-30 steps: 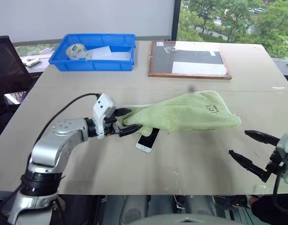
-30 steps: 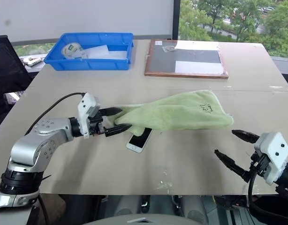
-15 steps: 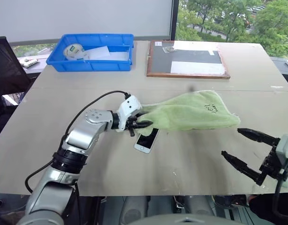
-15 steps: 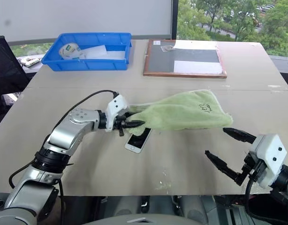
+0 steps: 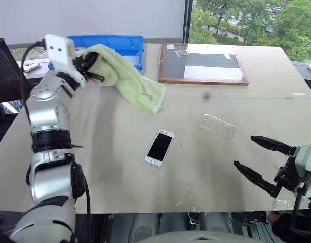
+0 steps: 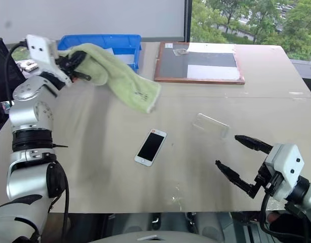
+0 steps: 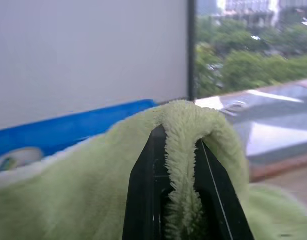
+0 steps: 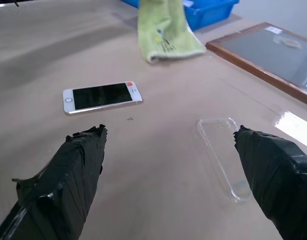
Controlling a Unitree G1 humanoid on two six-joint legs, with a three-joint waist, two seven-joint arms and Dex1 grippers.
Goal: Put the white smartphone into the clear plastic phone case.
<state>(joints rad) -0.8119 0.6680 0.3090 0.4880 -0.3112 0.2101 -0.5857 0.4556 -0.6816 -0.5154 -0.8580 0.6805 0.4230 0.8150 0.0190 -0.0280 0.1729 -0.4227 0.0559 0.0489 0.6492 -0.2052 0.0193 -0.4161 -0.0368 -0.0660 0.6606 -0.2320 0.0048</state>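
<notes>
Tabletop (image 5: 120, 167): white smartphone (image 5: 159, 147) and clear plastic phone case (image 5: 217, 126) lie before the wide-open right gripper (image 5: 259, 160); left gripper (image 5: 90, 66) clamps green cloth (image 5: 130, 81).

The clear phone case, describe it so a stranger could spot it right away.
On the tan table, look toward the robot's right of the white smartphone. The clear phone case lies flat and apart from it: a see-through shell, while the phone's screen is black.

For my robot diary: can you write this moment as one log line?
left tool: shut on towel, lifted | right tool: open | phone: uncovered, screen up | case: empty
</notes>
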